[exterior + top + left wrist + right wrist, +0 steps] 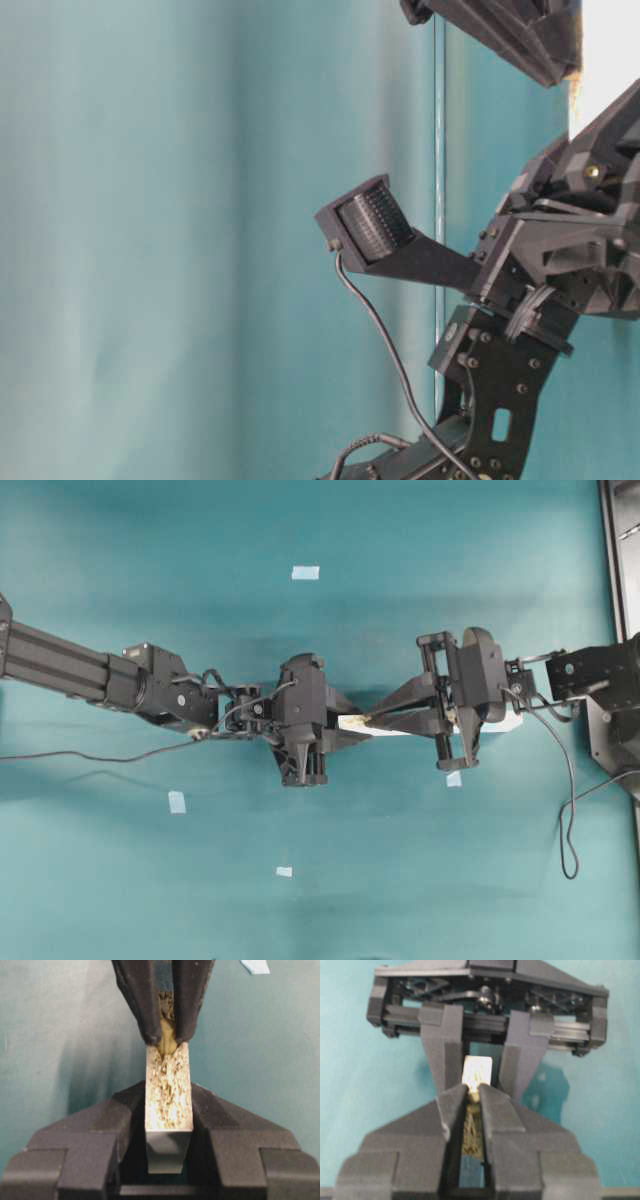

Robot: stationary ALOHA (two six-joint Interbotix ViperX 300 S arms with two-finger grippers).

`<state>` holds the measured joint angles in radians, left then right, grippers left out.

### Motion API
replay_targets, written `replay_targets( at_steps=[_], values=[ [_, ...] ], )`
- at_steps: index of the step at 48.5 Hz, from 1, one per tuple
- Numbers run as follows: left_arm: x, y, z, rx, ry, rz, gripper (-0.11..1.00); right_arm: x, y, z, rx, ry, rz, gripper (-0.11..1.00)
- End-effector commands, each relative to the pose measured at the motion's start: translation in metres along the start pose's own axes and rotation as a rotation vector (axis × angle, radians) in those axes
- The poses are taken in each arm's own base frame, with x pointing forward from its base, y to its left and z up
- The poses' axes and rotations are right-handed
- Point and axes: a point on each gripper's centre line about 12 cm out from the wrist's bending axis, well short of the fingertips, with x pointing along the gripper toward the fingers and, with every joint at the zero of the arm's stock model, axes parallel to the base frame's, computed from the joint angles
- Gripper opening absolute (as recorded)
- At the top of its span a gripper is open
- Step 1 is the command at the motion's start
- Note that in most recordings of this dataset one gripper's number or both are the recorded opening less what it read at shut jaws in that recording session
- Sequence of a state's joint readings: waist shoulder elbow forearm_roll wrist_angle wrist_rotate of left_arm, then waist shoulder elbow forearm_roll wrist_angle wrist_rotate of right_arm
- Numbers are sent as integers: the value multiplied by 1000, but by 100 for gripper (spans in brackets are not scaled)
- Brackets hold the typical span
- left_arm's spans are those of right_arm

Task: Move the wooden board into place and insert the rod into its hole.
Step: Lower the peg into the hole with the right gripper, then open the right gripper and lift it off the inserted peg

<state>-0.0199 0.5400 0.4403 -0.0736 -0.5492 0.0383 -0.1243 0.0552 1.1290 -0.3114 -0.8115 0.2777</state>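
Gripping the wooden board (168, 1091) by its sides, the left gripper (168, 1125) is held closed on it. At 12 o'clock in the left wrist view, the rod (167, 1040) is pinched by the right gripper (166, 1035), touching the board's speckled edge.

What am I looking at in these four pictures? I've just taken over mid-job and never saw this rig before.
Two black robot arms face each other over a teal table.

The overhead view shows both: the left gripper and the right gripper meet in the middle.

The table-level view is turned sideways and shows only parts of the arms.

The other two views come from cameras on each wrist.

The left gripper is shut on the wooden board, a narrow white strip standing on edge with its speckled tan edge upward.

The right gripper is shut on the rod, a small cream peg, with its tip at the board's top edge.

A few pale-blue tape squares lie on the table.
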Motion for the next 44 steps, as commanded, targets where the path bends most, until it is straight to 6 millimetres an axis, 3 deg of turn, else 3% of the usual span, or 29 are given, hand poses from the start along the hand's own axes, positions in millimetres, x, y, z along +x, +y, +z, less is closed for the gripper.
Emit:
replay_targets(
  at_steps=[1,18,44],
  values=[
    [-1,-3,14,2,-35,-8,21,-1,0,-1,-1,13,-6,9],
    [-1,-3,14,0,-35,-6,21,-2,-6,-19,7,181,-55,9],
    [-1,-1,12,1,-17,-4,21,0,2,-1,39,194,-56,9]
  ],
)
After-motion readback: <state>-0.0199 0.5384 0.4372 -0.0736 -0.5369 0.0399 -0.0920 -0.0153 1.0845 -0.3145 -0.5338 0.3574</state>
